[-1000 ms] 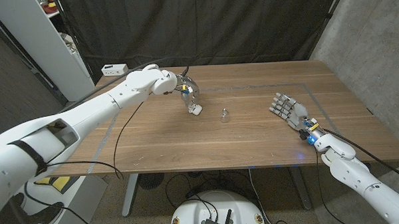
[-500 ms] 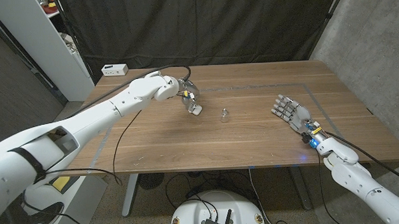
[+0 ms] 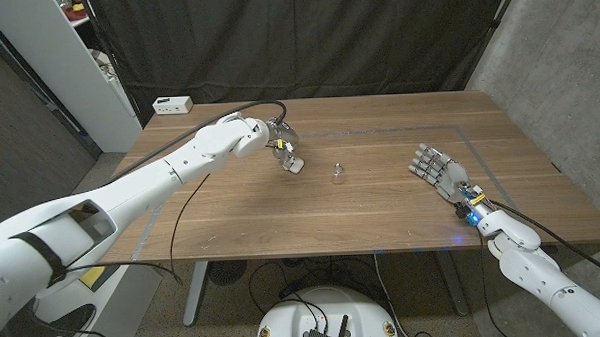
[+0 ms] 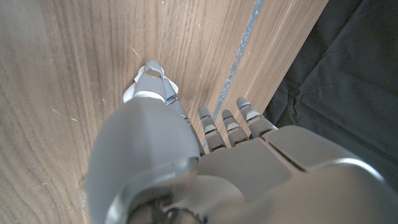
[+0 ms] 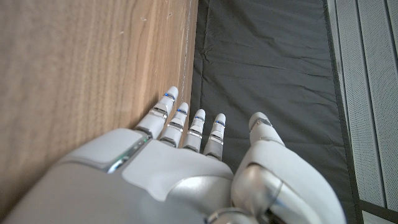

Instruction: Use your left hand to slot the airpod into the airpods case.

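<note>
On the wooden table (image 3: 381, 201), a brown board with lengthwise grain, fine pale scratches and a thin pale line inlaid parallel to its edges, two small items sit near the middle. Behind the table hangs a black curtain (image 3: 306, 43), creased in long folds. To the robot's left stands a white shelf unit (image 3: 71, 66); to its right, a grey concrete wall (image 3: 561, 59). A small white box (image 3: 172, 104) lies at the far left corner of the table.

The left arm, in glossy white shells with a black cable looped along it, reaches from the near left to the middle. The left hand (image 3: 279, 141) hangs above the airpods case (image 3: 295, 166), a small white rounded object on the board. From the left wrist view, one pale rounded fingertip (image 4: 149, 81) is pressed against the white case (image 4: 132, 93); whether the hand truly holds it, I cannot tell. The other fingers are stretched out straight, side by side.

The airpod (image 3: 337, 171) is small and pale, on the bare wood just to the right of the case, apart from it.

The right hand (image 3: 435, 169) is at the table's right side, fingers extended and slightly apart, holding nothing.
</note>
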Tool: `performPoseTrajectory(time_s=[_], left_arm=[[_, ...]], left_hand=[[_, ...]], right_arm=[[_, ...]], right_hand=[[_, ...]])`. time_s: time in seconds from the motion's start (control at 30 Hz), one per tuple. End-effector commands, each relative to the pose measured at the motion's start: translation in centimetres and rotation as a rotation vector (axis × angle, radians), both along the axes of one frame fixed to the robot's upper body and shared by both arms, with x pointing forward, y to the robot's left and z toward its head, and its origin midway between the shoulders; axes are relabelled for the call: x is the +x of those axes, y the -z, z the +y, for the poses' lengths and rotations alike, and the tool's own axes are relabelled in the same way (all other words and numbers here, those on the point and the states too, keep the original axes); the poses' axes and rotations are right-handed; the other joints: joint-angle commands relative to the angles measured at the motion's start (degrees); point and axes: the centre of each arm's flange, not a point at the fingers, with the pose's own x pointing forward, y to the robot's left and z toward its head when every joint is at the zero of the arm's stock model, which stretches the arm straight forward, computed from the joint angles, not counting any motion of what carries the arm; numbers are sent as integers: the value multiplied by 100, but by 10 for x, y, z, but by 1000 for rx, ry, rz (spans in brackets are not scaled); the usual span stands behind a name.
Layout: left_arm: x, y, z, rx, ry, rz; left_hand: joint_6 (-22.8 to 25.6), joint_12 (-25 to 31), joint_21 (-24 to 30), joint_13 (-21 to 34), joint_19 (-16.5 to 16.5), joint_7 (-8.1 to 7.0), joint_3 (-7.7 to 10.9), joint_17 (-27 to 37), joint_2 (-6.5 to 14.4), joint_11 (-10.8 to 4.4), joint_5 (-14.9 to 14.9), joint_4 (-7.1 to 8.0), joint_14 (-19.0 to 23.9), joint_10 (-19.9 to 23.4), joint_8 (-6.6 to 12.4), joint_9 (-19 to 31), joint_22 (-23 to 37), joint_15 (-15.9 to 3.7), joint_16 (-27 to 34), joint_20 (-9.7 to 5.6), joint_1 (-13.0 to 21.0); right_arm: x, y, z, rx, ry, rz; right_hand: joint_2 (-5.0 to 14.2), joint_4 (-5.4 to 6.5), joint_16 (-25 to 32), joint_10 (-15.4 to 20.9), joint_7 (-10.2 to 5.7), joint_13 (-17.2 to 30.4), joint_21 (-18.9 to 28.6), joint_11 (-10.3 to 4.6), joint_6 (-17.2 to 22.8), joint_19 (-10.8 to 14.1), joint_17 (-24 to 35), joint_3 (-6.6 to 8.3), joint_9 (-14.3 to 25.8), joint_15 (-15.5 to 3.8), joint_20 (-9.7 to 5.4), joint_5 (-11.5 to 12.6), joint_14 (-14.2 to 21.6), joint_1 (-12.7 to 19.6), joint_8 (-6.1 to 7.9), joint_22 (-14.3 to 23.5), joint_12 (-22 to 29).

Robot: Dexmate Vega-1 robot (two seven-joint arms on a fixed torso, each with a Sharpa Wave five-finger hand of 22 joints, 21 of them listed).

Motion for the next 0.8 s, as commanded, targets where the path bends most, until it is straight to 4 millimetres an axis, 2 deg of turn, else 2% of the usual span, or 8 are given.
performPoseTrajectory(time_s=[0.03, 0.07, 0.4, 0.8], left_arm=[[0, 0, 0, -25, 0, -20], [0, 0, 0, -24, -1, -19], [2, -7, -2, -22, -6, -35], [3, -5, -8, -22, -6, -28]], left_hand=[[27, 3, 46, 18, 18, 6, -33, 0, -4, -14, -8, -5, 48, 57, 28, 7, 14, -689, -7, -25, 40], [15, 1, 46, 18, 18, 5, -34, 0, -3, -20, -10, -5, 47, 55, 22, 7, 14, -685, -8, -17, 39], [33, -2, 50, 24, 21, 14, -39, 0, 5, -16, -18, -6, 56, 63, 22, 1, 16, -687, -8, -26, 43], [38, -9, 51, 30, 18, 21, -47, 0, 10, -17, -24, -6, 55, 68, 21, 2, 18, -681, -11, -24, 43]], right_arm=[[-3, 4, 0, -1, 3, 0], [-3, 4, -1, -2, 4, 1], [-6, 7, -4, 4, 10, 6], [-6, 13, -7, 14, 8, 6]], right_hand=[[-15, -20, 11, 53, -18, 29, 37, -19, 3, 3, 16, 5, 12, -565, 30, 23, 13, -46, -3, 20, 16], [-16, -23, 11, 63, -11, 29, 37, 17, 4, 3, 14, 7, 12, -562, 29, 24, 15, -44, -2, 20, 19], [-20, -26, 9, 56, 12, 29, 39, -5, 11, 7, 14, 9, 13, -565, 27, 24, 12, -51, 0, 20, 16], [-23, -32, 9, 59, 29, 29, 38, -4, 15, 4, 12, 13, 13, -558, 33, 24, 12, -56, 1, 20, 16]])
